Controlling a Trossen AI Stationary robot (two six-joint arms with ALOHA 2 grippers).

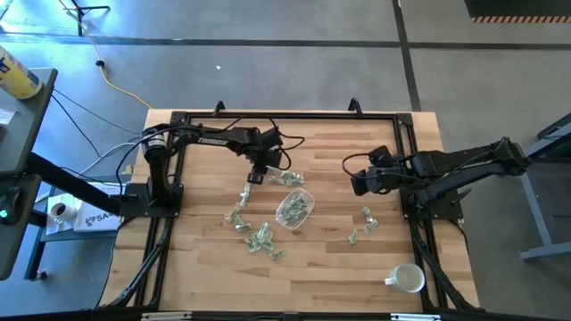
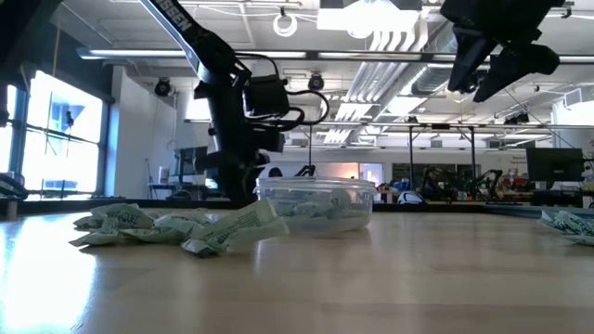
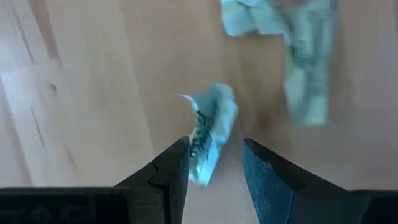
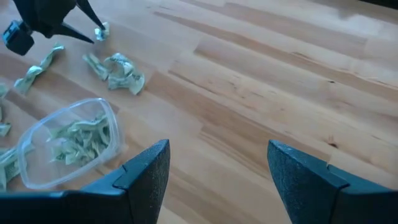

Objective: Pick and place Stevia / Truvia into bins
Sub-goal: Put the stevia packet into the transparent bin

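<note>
Pale green and white Stevia packets lie scattered on the wooden table: a bunch [image 1: 259,236] near the front, some [image 1: 287,178] by my left gripper, a few [image 1: 366,221] to the right. The clear bin [image 1: 294,208] stands mid-table with several packets inside [image 4: 78,140]. My left gripper [image 1: 256,178] points down, open, just left of the bin's far side. Its fingers stand on either side of one crumpled packet [image 3: 210,127] lying on the wood. My right gripper [image 1: 357,185] hangs open above the table, right of the bin, with nothing between its fingers [image 4: 217,168].
A white handled mug [image 1: 408,278] stands near the front right corner. More loose packets [image 3: 305,68] lie just beyond my left gripper. A black frame [image 1: 285,116] runs around the table's edges. Bare wood lies between the bin and my right arm.
</note>
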